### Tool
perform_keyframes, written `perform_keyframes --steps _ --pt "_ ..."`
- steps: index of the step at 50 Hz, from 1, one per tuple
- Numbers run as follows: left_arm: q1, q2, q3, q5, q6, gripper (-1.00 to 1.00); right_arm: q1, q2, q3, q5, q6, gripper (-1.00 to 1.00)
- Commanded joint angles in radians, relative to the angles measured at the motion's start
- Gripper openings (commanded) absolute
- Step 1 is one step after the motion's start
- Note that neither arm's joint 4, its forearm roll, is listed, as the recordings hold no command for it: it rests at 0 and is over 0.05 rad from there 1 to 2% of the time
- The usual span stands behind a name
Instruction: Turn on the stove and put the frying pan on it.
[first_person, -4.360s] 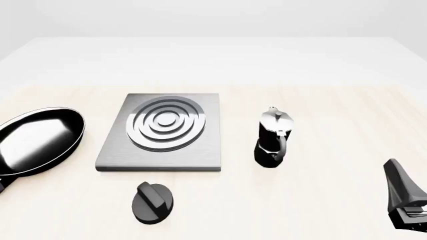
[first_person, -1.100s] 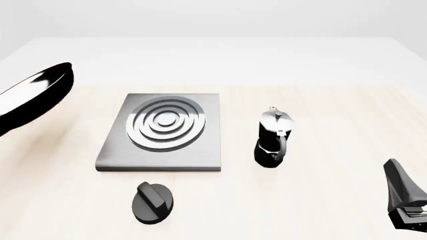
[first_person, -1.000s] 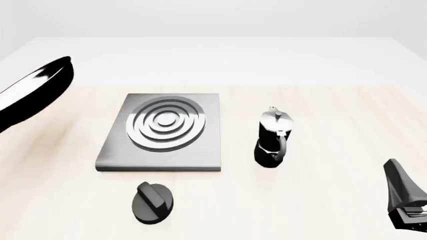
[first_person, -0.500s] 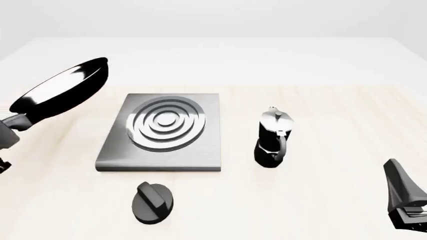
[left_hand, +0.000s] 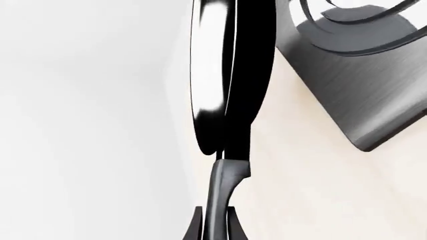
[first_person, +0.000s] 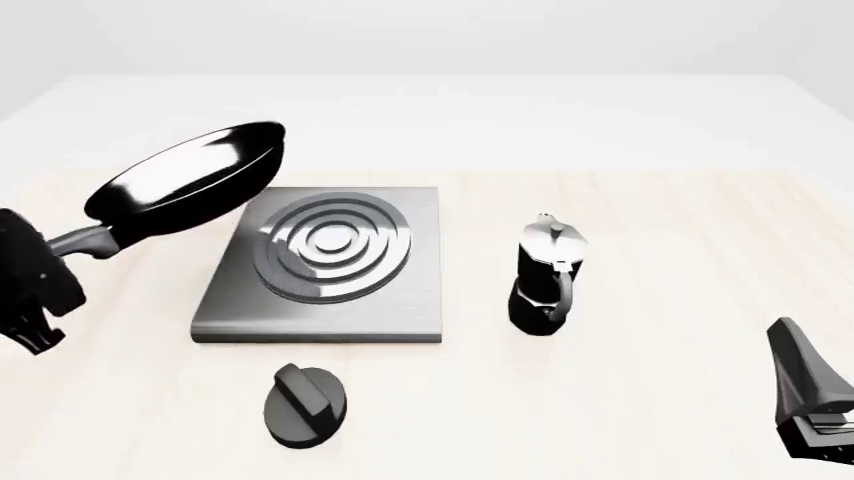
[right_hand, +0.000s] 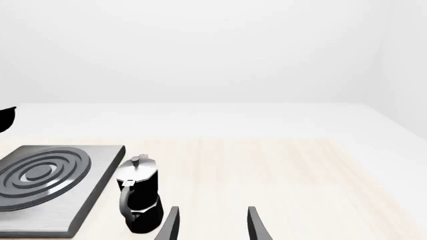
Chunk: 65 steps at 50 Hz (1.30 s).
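Observation:
The glossy black frying pan (first_person: 187, 183) hangs tilted in the air, its far rim raised, over the stove's left rear corner. My left gripper (first_person: 74, 250) is shut on the pan's long handle (left_hand: 223, 192); in the left wrist view the frying pan (left_hand: 243, 75) appears edge-on. The stove (first_person: 400, 300) is a grey slab with raised rings, and part of the stove (left_hand: 360, 80) also shows in the left wrist view. Its black knob (first_person: 304, 402) lies in front of the slab. My right gripper (first_person: 798, 370) rests at the near right; in its wrist view the right gripper (right_hand: 212, 227) is open and holds nothing.
A black-and-silver moka pot (first_person: 545, 275) stands upright just right of the stove, and the right wrist view shows that moka pot (right_hand: 140, 197) next to the slab (right_hand: 47, 175). Pale wooden table surface stretches around them.
The pan has been lifted off the table at the left and carried right toward the stove. My left arm has come into the front view. The right arm has not moved.

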Motion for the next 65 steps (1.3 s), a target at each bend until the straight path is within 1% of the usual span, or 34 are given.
perform_keyframes --steps 1,2,4,8,14,15,17,18,22,24,28,30,34,37,43,49,65 --pt "-0.071 -0.072 -0.006 -0.024 0.06 -1.0 0.0 0.0 0.0 0.0 0.0 1.0" --pt "-0.081 -0.074 -0.012 -0.016 0.048 -1.0 0.0 0.0 0.0 0.0 0.0 1.0" --pt "-0.091 -0.071 0.0 -0.027 0.061 -1.0 0.0 0.0 0.0 0.0 0.0 1.0" --pt "-0.11 -0.058 -0.006 -0.033 0.055 -1.0 0.0 0.0 0.0 0.0 0.0 1.0" --pt "-0.141 -0.007 -0.001 -0.085 0.068 -1.0 0.0 0.0 0.0 0.0 0.0 1.0" --pt "-0.142 0.001 0.008 -0.101 0.083 -1.0 0.0 0.0 0.0 0.0 0.0 1.0" --pt "-0.156 0.015 0.004 -0.103 0.074 -1.0 0.0 0.0 0.0 0.0 0.0 1.0" --pt "-0.16 0.028 0.013 -0.118 0.09 -1.0 0.0 0.0 0.0 0.0 0.0 1.0" --pt "-0.169 0.054 0.011 -0.142 0.102 -1.0 0.0 0.0 0.0 0.0 0.0 1.0" --pt "-0.171 0.071 0.026 -0.177 0.132 -1.0 0.0 0.0 0.0 0.0 0.0 1.0" --pt "-0.18 0.099 0.024 -0.2 0.139 -1.0 0.0 0.0 0.0 0.0 0.0 1.0" --pt "-0.187 0.112 0.043 -0.236 0.166 -1.0 0.0 0.0 0.0 0.0 0.0 1.0" --pt "-0.192 0.124 0.037 -0.237 0.162 -1.0 0.0 0.0 0.0 0.0 0.0 1.0" --pt "-0.199 0.138 0.048 -0.26 0.179 -1.0 0.0 0.0 0.0 0.0 0.0 1.0" --pt "-0.217 0.157 0.048 -0.286 0.182 -1.0 0.0 0.0 0.0 0.0 0.0 1.0" --pt "-0.231 0.182 0.059 -0.335 0.207 -1.0 0.0 0.0 0.0 0.0 0.0 1.0" --pt "-0.269 0.217 0.048 -0.361 0.195 -1.0 0.0 0.0 0.0 0.0 0.0 1.0"
